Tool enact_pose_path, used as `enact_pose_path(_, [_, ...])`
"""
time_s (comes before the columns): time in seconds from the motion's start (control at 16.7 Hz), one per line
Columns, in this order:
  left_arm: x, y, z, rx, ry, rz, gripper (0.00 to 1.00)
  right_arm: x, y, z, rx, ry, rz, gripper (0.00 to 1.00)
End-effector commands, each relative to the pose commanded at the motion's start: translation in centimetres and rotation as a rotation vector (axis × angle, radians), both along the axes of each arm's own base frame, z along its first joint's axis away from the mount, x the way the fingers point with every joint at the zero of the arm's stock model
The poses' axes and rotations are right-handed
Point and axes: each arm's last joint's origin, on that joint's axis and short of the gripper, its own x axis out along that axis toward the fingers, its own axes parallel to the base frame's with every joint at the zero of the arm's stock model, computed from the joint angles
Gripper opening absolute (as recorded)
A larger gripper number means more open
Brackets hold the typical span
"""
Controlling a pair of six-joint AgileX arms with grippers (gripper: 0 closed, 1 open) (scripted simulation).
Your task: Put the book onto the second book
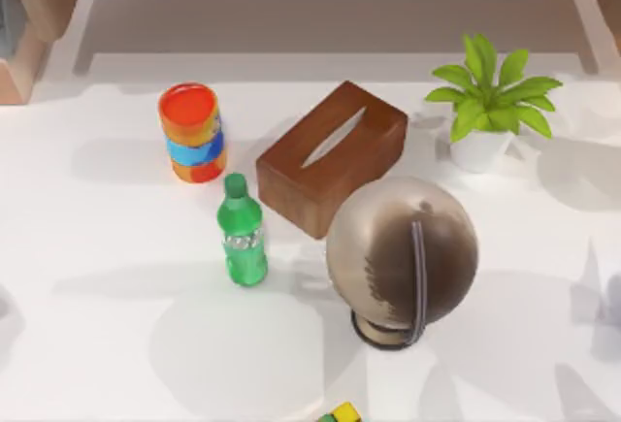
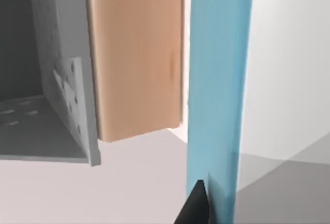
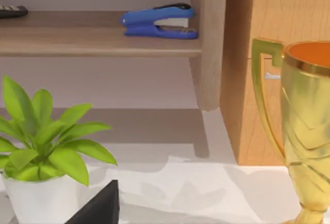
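A light-blue book [image 2: 219,80] stands upright, seen edge-on, close in front of the left wrist camera. A dark part of my left gripper [image 2: 198,206] lies right against its lower edge. The second book is out of view. In the right wrist view, a dark part of my right gripper [image 3: 98,208] sits low, next to the potted plant [image 3: 44,147].
On the white table [image 1: 116,344] stand a striped orange-and-blue can [image 1: 192,131], a green bottle [image 1: 243,233], a brown tissue box [image 1: 332,155], a globe [image 1: 403,252] and the plant [image 1: 490,102]. A gold trophy [image 3: 304,126] and a blue stapler [image 3: 159,21] on a wooden shelf [image 3: 103,41] are on the right.
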Motion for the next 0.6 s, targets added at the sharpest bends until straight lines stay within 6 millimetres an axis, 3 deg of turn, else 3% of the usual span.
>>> enact_pose_path(0.54, [0.46, -0.01, -0.2, 0.0, 0.0, 0.0, 0.0, 0.0, 0.0, 0.0, 0.0, 0.0, 0.0, 1.0])
enact_pose_path(0.6, [0.46, -0.01, -0.2, 0.0, 0.0, 0.0, 0.08, 0.0, 0.0, 0.0, 0.0, 0.0, 0.0, 1.0])
